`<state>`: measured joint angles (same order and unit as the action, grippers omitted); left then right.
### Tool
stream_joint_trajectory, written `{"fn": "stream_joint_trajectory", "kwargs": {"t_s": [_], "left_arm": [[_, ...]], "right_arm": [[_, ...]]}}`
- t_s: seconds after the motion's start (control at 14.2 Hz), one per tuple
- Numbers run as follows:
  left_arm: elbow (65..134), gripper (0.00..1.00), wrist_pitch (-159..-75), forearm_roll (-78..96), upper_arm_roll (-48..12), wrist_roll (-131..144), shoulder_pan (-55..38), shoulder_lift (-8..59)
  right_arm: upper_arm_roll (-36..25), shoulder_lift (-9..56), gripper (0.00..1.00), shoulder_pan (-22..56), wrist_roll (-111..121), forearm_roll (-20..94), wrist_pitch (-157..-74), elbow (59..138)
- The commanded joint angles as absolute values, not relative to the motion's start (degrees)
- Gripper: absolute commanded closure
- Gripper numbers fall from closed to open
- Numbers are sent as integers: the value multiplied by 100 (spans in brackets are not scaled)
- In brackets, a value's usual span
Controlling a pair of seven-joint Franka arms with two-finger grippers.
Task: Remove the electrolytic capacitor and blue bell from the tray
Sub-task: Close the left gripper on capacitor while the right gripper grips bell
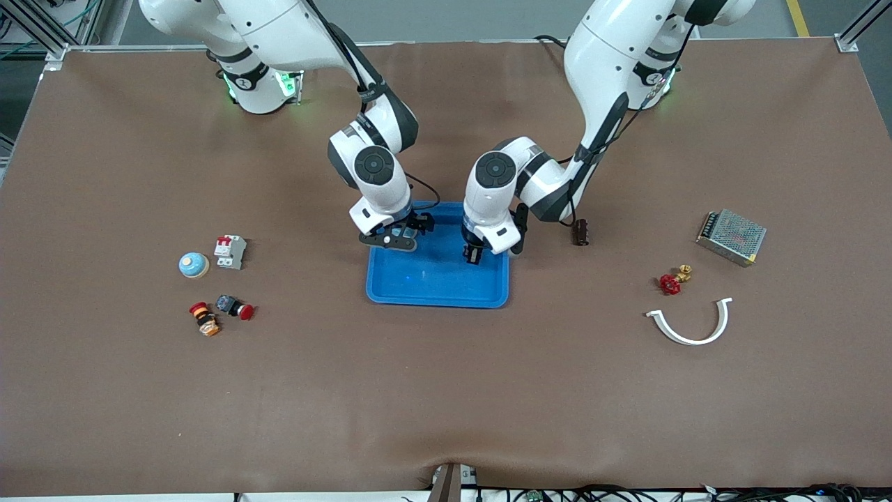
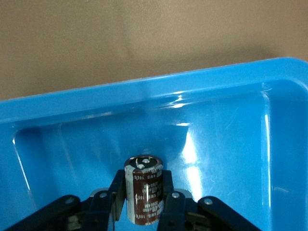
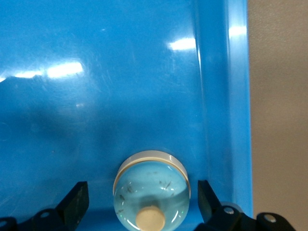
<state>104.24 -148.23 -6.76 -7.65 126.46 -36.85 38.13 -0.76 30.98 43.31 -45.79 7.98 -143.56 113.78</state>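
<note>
- Over the tray (image 1: 437, 286), at its end toward the left arm, the left tool (image 1: 474, 255) grips a brown capacitor (image 2: 143, 188) on its side above the tray floor.
- Over the tray's other end, the right tool (image 1: 396, 239) stands open, fingers (image 3: 74, 201) apart from the bell (image 3: 151, 190) resting in the tray between them.

front: high, facing robots | wrists: close, down into tray (image 1: 437, 287)
</note>
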Motion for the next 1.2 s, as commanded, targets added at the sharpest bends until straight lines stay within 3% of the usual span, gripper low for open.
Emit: {"fn": "stream_joint_trajectory", "kwargs": {"t_s": [0.0,0.42,0.7,1.13], "left_arm": [[10327,100,-14810,-835,-712,12832,-3753,3797],[10186,100,-13449,-792,-773,11448,-3648,3332],[10475,100,-12815,-782,-782,9375,-3647,2972],[11477,100,-12858,-844,-773,6385,-3314,2181]], "right_arm": [[-141,3129,0,4403,-4649,703,-14431,11425],[-149,3138,0,4395,-4649,589,-14590,11531],[-149,3129,0,4386,-4649,589,-14599,11531],[-141,3129,44,4342,-4649,598,-14599,11514]]}}
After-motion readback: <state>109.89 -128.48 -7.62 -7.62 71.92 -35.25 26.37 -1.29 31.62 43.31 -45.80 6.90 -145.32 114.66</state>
